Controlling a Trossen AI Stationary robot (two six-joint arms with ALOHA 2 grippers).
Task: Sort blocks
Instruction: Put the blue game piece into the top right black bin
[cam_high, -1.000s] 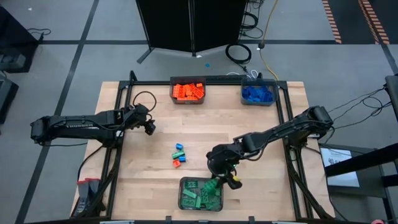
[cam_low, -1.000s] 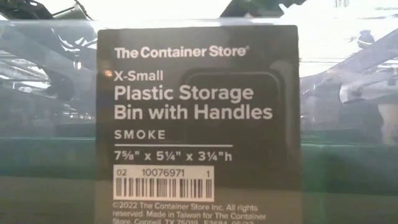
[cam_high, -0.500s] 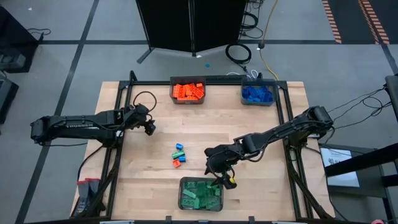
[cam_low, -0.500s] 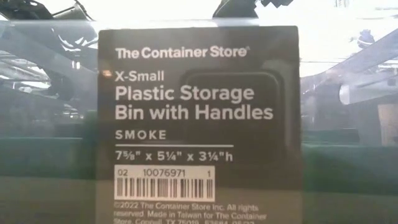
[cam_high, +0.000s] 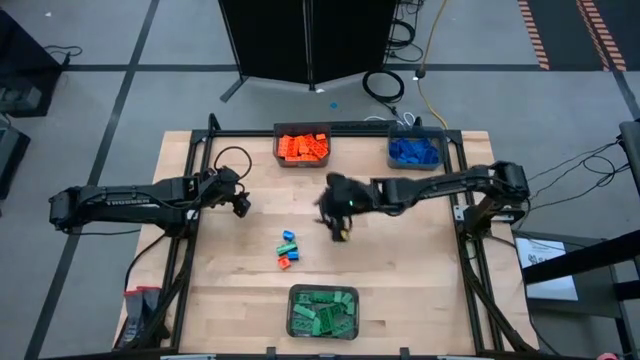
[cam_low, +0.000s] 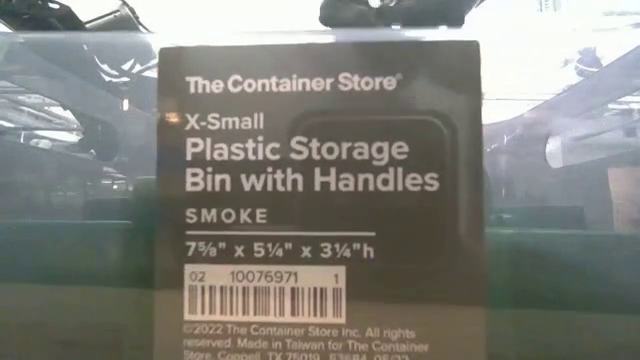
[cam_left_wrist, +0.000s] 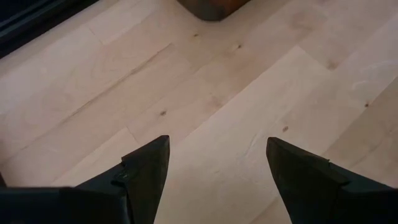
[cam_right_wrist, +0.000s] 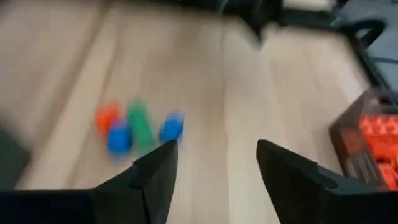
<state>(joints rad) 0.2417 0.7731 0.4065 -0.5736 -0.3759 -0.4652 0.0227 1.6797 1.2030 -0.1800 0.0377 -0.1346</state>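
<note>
Both arms are dark, slender, multi-jointed units; the left arm (cam_high: 130, 200) carries white lettering along its long link, and a black cable loops from its forward section. The right arm (cam_high: 440, 186) has a rounded shoulder housing at the table's edge. Each wrist view shows two matte black, wedge-shaped fingers (cam_left_wrist: 146, 171) tapering to blunt tips.

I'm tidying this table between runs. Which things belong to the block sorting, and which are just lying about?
Job:
- loose blocks mid-table
- orange blocks, blue blocks, green blocks already in their bins
- right hand, open and empty

Lying about:
- cable coil on the floor
- idle left hand
</note>
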